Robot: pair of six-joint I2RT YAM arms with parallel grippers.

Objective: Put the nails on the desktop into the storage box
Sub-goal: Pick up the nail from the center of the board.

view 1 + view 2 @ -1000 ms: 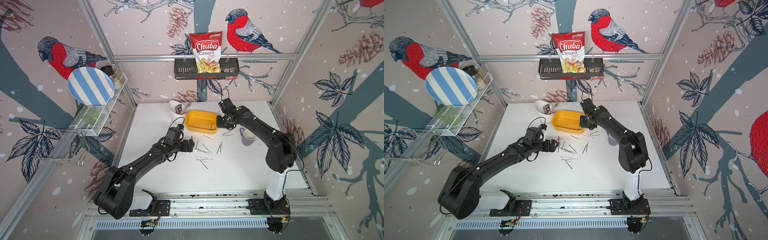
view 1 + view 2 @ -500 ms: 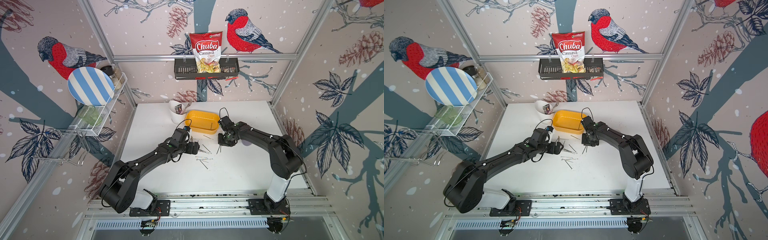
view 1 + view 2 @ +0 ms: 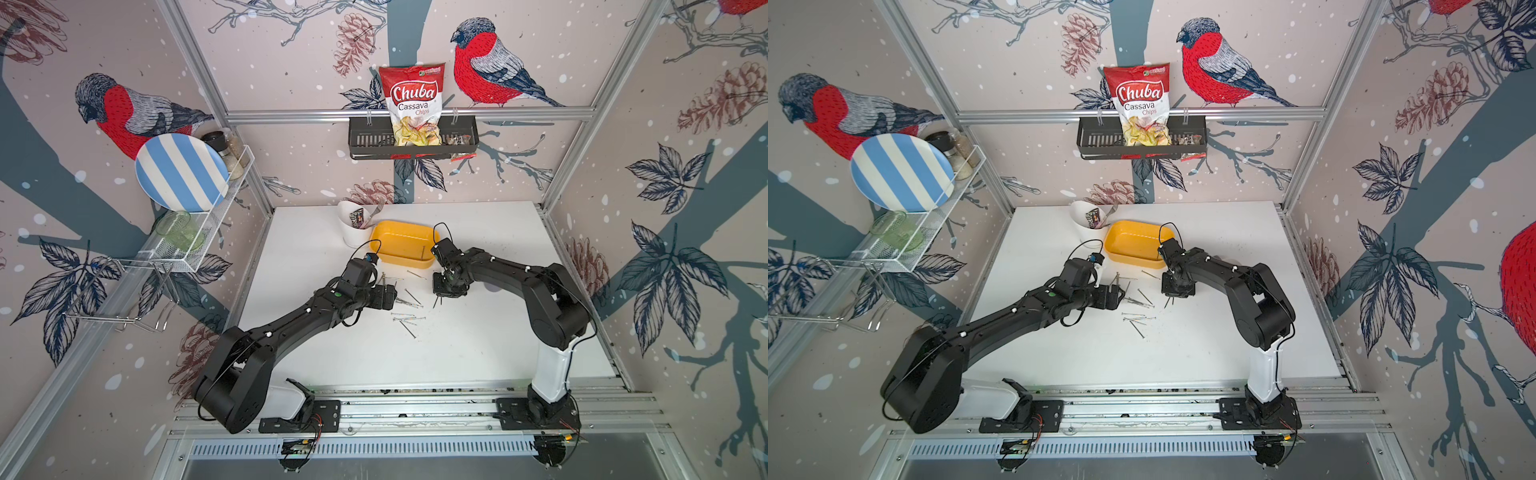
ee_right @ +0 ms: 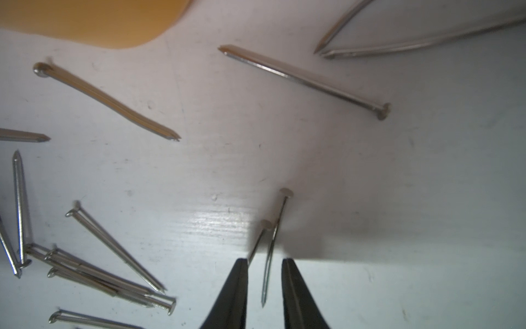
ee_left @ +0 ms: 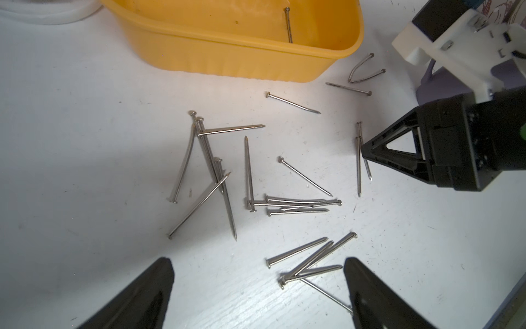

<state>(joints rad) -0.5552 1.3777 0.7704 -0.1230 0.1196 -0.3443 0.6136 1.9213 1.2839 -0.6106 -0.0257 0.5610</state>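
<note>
The yellow storage box (image 3: 403, 249) (image 3: 1133, 245) (image 5: 227, 57) stands at the back of the white desktop (image 3: 478, 353), with one nail (image 5: 289, 25) lying inside. Several nails (image 3: 409, 318) (image 3: 1138, 320) (image 5: 250, 173) lie scattered in front of it. My left gripper (image 3: 388, 297) (image 5: 257, 263) is wide open, low over a small bundle of nails (image 5: 310, 259). My right gripper (image 3: 444, 293) (image 4: 264, 262) points down at two nails (image 5: 359, 165). Its jaws are narrowly open; one nail (image 4: 273, 236) lies in the gap, and the other runs under a finger (image 4: 237, 282).
A white cutlery cup (image 3: 353, 226) stands left of the box. A purple mug (image 5: 435, 91) sits behind the right arm. Two bent nails (image 5: 361, 71) lie near the box's corner. A black wall basket (image 3: 365, 139) and a wire shelf (image 3: 208, 232) hang on the walls.
My right arm has swung from the box down to the nails on the desktop, and its jaws have narrowed. My left gripper has shifted right toward the pile, still wide open.
</note>
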